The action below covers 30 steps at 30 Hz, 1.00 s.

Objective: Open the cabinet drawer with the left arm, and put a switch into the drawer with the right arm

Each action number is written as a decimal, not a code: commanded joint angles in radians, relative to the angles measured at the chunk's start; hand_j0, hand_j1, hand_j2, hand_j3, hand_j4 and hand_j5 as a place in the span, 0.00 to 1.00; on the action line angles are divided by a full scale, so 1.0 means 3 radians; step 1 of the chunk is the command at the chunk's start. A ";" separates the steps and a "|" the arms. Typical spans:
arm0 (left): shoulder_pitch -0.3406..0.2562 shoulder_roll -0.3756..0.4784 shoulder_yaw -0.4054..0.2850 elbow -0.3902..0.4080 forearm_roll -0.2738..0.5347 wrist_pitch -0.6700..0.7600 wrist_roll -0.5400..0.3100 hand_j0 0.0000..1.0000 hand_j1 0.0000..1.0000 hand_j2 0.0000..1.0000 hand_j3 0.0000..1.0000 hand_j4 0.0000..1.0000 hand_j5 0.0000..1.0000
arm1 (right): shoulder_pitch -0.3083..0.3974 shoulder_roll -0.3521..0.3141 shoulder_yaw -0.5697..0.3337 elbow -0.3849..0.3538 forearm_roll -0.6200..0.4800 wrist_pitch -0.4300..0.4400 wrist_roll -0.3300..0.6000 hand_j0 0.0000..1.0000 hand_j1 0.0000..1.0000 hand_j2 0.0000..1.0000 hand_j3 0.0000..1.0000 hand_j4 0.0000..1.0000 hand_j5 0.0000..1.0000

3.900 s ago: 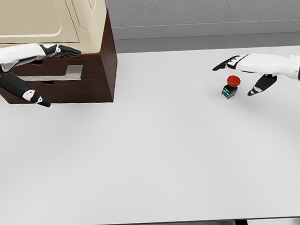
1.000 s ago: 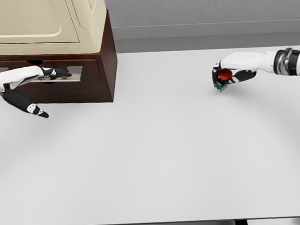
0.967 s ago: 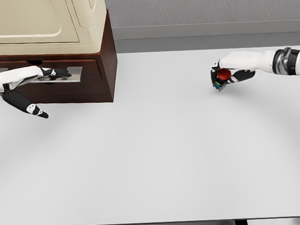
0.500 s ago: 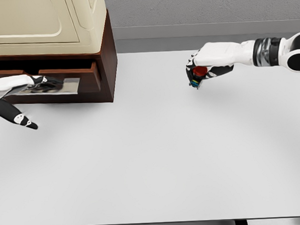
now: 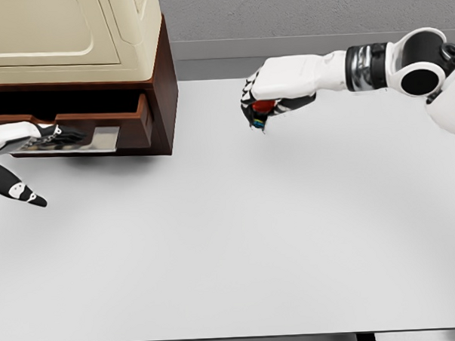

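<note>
A dark brown cabinet stands at the table's back left, with a cream appliance on top. Its drawer is pulled partly out toward me, and a dark gap shows above its front. My left hand grips the silver drawer handle, thumb hanging below. The switch, with a red button on a dark base, is held above the table in my right hand. That hand is to the right of the cabinet, at about drawer height.
The white table spreads wide in front and to the right. A grey wall runs behind it. The cream appliance sits on the cabinet top above the drawer.
The drawer has slid further out with my left hand on its handle. My right hand lifted the switch off the table and carried it left toward the cabinet.
</note>
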 commanded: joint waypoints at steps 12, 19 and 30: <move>0.0072 0.0144 -0.0023 -0.0006 -0.0034 -0.0009 -0.0031 1.00 1.00 1.00 1.00 1.00 1.00 | -0.0184 0.0258 0.0157 -0.0018 -0.0034 0.0010 -0.0002 0.43 0.43 0.43 0.43 0.43 0.43; 0.0072 0.0215 -0.0028 -0.0006 0.0089 -0.0014 -0.0031 1.00 1.00 1.00 1.00 1.00 1.00 | -0.0332 0.0386 0.0249 -0.0064 -0.0045 0.0010 -0.0002 0.43 0.43 0.43 0.43 0.43 0.43; 0.0092 0.0282 -0.0028 -0.0006 0.0232 -0.0014 -0.0031 1.00 1.00 1.00 1.00 1.00 1.00 | -0.0481 0.0381 0.0361 -0.0442 -0.0060 0.0010 -0.0002 0.43 0.43 0.43 0.43 0.43 0.43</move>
